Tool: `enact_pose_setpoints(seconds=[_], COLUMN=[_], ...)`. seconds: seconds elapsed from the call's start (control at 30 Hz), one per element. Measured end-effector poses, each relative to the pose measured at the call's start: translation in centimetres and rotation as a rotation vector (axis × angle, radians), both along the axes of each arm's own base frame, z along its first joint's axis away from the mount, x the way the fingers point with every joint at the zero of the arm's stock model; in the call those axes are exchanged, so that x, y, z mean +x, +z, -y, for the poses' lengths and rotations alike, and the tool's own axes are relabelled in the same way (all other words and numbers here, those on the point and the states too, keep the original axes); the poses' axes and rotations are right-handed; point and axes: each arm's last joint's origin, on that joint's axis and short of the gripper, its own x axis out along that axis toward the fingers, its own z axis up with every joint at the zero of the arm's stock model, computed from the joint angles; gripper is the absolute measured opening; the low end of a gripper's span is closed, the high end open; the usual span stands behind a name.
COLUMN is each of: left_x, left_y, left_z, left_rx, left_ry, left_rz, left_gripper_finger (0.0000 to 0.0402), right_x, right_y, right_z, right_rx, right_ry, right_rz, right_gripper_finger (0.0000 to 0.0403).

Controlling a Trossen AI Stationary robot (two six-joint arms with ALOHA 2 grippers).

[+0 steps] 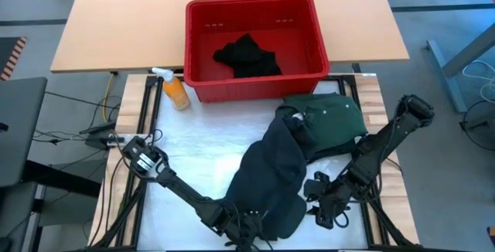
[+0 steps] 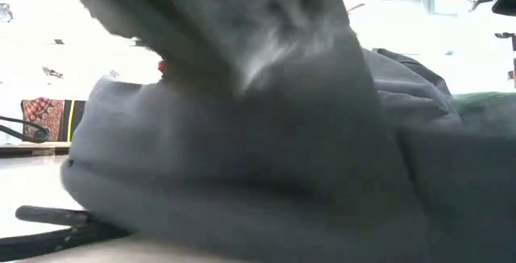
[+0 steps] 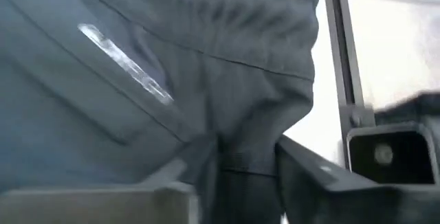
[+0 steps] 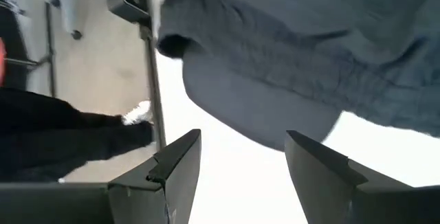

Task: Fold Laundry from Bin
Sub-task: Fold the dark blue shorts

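Pinching a fold of the charcoal garment [image 1: 271, 182] between its fingers, the left gripper [image 3: 247, 176] starts spreading it flat; the right gripper [image 4: 244, 165], fingers spread, likely needs another edge.

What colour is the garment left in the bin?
Black: the garment lies bunched in the red bin, clearest in the high view.

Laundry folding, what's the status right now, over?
Left gripper closing on charcoal garment. Right gripper open, empty, beside it. Green garment underneath; black piece in bin. Nothing blocking.
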Motion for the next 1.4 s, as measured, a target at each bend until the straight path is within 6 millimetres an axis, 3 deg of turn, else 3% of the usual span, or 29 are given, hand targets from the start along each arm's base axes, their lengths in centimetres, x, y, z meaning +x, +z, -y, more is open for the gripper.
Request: enact_pose_setpoints(seconds=[0.13, 0.27, 0.43, 0.57, 0.8, 0.9, 1.13, 1.23, 1.4], left_x=[-0.4, -2.2, -6.8, -10.6, -15.3, -15.9, -16.2, -16.5, -17.4], left_y=[3.3, 9.6, 18.2, 21.9, 23.4, 23.1, 22.8, 23.0, 23.4], left_z=[-0.9, -2.4, -6.0, -9.3, -13.4, -13.9, -14.6, -14.8, -15.4], left_rx=[0.063, 0.139, 0.201, 0.208, 0.188, 0.218, 0.3, 0.36, 0.419], left_ry=[0.029, 0.051, 0.14, 0.292, 0.522, 0.558, 0.546, 0.511, 0.439], left_rz=[0.071, 0.181, 0.278, 0.26, 0.112, 0.076, 0.014, 0.018, 0.043], left_gripper_finger=[0.0015, 0.0004, 0.0002, 0.0001, 0.0001, 0.0, 0.0, 0.0, 0.0], right_x=[-0.3, -0.5, -0.4, 0.7, 3.6, 5.0, 6.7, 8.0, 10.6], right_y=[-0.3, -0.5, -0.6, -0.5, -0.4, 0.0, 0.6, -0.1, -3.5], right_z=[0.3, 0.5, 0.9, 2.2, 6.0, 7.3, 8.9, 9.6, 10.1], right_rx=[-0.038, -0.105, -0.205, -0.323, -0.533, -0.619, -0.932, -0.935, -0.872], right_ry=[0.002, 0.074, 0.216, 0.294, 0.47, 0.542, 0.917, 0.912, 0.835], right_rz=[-0.037, -0.04, -0.01, 0.048, 0.136, 0.23, 0.41, 0.409, 0.332], right_gripper_finger=[0.0235, 0.0235, 0.0235, 0.0235, 0.0235, 0.0235, 0.0235, 0.0235, 0.0235])
